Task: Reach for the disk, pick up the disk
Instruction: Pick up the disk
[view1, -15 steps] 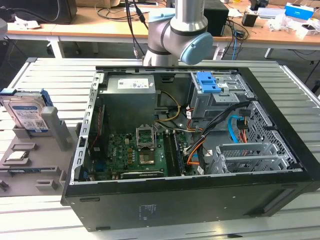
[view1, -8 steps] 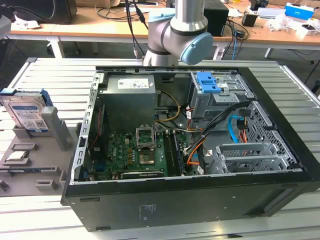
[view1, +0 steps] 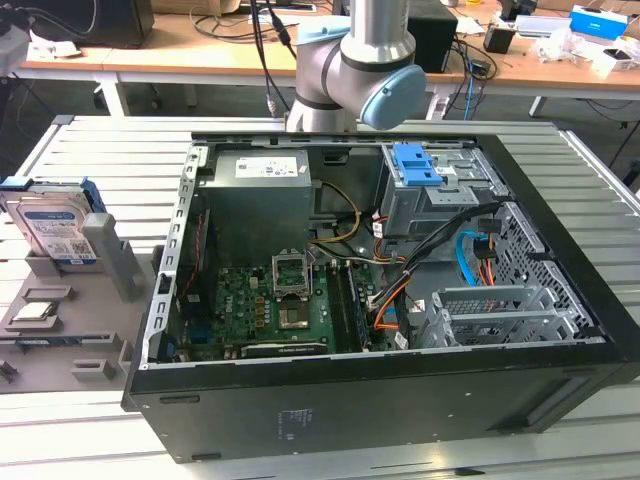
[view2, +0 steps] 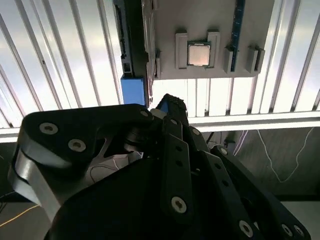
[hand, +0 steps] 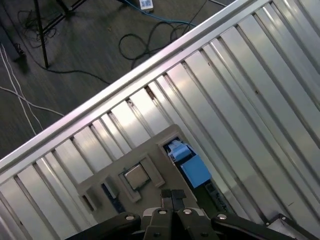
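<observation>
On slatted table (view1: 100, 150): open computer case (view1: 300, 420) at centre and toward the exterior view's right, fixture tray (view1: 90, 335) just beside it on the exterior view's left. On tray: disk (view1: 55, 225) standing on edge in slot at far end; CPU chip (view1: 35, 312) flat in recess nearer the camera, apart from disk. In case: motherboard (view1: 270, 305) on floor toward the exterior view's left, power supply (view1: 270, 170) behind it, drive cages (view1: 490, 310) toward the exterior view's right; behind case, robot arm (view1: 365, 70), desks (view1: 200, 55) beyond
</observation>
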